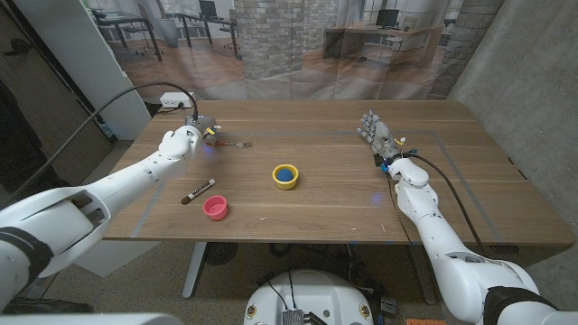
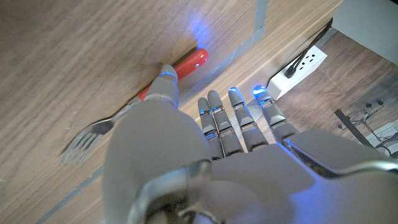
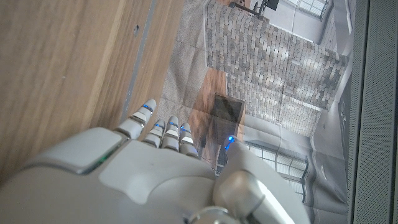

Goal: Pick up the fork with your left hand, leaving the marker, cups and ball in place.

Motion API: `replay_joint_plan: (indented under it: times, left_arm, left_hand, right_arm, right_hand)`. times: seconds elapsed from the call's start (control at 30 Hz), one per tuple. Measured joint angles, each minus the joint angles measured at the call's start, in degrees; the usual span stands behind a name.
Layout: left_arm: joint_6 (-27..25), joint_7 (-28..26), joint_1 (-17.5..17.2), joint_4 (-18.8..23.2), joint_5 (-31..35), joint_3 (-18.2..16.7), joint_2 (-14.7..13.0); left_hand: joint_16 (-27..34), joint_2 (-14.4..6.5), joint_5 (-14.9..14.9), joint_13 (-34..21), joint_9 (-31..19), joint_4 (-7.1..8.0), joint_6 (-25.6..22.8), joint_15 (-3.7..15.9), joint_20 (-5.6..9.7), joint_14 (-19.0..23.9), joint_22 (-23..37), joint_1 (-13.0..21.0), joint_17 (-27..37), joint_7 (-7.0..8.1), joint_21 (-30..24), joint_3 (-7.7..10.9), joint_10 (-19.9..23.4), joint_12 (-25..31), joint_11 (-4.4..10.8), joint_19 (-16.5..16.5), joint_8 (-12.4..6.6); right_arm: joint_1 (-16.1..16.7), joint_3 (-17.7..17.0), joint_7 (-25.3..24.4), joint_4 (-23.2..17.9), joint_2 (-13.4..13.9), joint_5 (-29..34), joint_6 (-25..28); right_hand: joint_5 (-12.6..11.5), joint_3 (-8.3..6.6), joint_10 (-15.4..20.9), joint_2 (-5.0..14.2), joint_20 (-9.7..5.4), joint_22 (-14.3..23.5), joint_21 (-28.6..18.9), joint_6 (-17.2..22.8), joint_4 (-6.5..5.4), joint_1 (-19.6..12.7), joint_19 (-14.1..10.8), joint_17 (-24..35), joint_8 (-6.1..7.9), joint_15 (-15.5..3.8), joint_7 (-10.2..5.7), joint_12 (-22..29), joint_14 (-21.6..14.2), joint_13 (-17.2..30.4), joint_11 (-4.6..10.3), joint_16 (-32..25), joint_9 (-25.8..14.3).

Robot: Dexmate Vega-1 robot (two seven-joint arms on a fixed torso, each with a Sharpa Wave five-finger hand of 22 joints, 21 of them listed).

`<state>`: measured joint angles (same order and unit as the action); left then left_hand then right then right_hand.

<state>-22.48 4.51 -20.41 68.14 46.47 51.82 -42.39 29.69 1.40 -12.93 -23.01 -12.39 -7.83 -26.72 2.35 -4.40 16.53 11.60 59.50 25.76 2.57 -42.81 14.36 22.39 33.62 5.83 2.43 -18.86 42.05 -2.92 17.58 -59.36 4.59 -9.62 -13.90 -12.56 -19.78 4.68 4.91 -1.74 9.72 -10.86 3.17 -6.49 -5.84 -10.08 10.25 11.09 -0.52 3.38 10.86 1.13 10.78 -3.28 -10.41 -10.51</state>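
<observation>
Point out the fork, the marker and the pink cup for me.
fork (image 2: pixel 84 140), left wrist view, on the tines.
marker (image 1: pixel 199 191), head view, on the middle of its barrel.
pink cup (image 1: pixel 215 208), head view, on its rim.

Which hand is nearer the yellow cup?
Left, narrowly. The left hand sits over the fork, up and left of the yellow cup; the right hand waits farther off to its right.

— A printed curtain shows an open office or lab, with brick pillars (image 1: pixel 275 36) and rows of desks with monitors (image 1: pixel 384 23) behind.

— Set up for testing, though: wooden table (image 1: pixel 343 194), power strip (image 1: pixel 173 99) on the floor.
</observation>
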Motion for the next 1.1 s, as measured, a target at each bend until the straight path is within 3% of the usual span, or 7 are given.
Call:
replay_joint_plan:
  times: [0.8, 1.1]
  left_arm:
    - [-0.9, -0.97, 0.32, -1.35, 0.1, 1.91, 0.54]
    - [-1.36, -2.11, 0.33, -2.12, 0.48, 2.57, 0.98]
  left_hand:
    - [0.83, -0.71, 0.0, -0.79, 0.01, -0.64, -1.97, 0.12, 0.1, 1.77, -0.01, 2.05, 0.43, 0.53, -0.66, 0.18, 1.76, 1.15, 0.59, 0.96, -1.09]
    - [1.93, -0.89, 0.0, -1.54, 0.01, -0.94, -6.09, 0.25, 0.0, 4.89, 0.23, 3.5, 0.96, 1.32, -1.29, 0.02, 4.78, 2.84, 1.66, 2.06, -3.34]
  right_arm:
    - [-0.76, 0.07, 0.19, 1.27, 0.09, 0.07, -0.18]
    - [-1.09, 0.13, 0.21, 1.74, 0.28, 0.28, -0.31]
  right_hand:
    - [0.0, 0.24, 0.0, 0.0, 0.0, 0.0, 0.0, 0.0, 0.24, 0.0, 0.0, 0.0, 0.0, 0.0, 0.0, 0.0, 0.0, 0.0, 0.0, 0.0, 0.0]
    - [0.0, 0.24, 0.0, 0.0, 0.0, 0.0, 0.0, 0.0, 0.24, 0.0, 0.0, 0.0, 0.0, 0.0, 0.0, 0.0, 0.0, 0.0, 0.0, 0.0, 0.0]
